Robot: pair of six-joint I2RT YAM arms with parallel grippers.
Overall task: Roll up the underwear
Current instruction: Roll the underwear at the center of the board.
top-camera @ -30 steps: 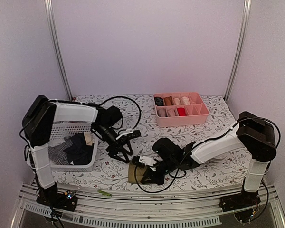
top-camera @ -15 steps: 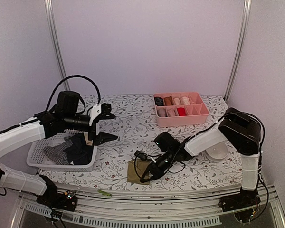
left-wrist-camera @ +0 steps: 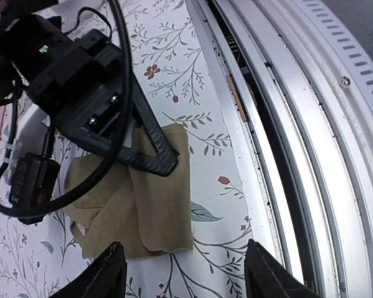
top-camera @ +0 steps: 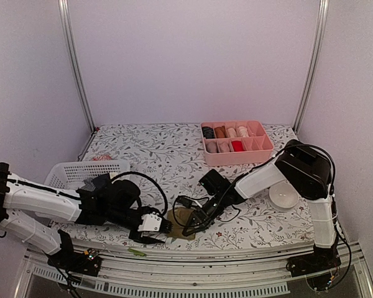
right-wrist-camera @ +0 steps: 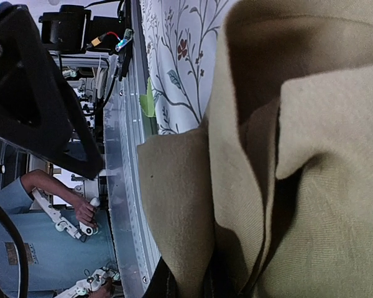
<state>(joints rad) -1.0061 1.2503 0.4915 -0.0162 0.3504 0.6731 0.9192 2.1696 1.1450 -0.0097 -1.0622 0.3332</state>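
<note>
Seen from above, an olive underwear (left-wrist-camera: 143, 214) piece lies on the flowered table (top-camera: 149, 149), at the middle of its near edge. It is loosely folded in flat layers and not rolled.

The right gripper (left-wrist-camera: 161, 161) reaches in from the right, its jaws closed and its tip down on the near right part of the cloth. Whether it pinches a fold or only presses cannot be told.

The left gripper (left-wrist-camera: 185, 245) lies low along the near edge, just left of the cloth. Its fingers are spread wide and hold nothing.

Other garments are in the basket (top-camera: 74, 169) at the left, and rolled ones fill the tray (top-camera: 261, 149) at the far right.

The step appears to be the start of rolling this piece, with one gripper steadying it and the other coming in. Next, the left gripper probably has to straddle a free edge and close on it right at the tabletop, because the cloth is thin and flat.
</note>
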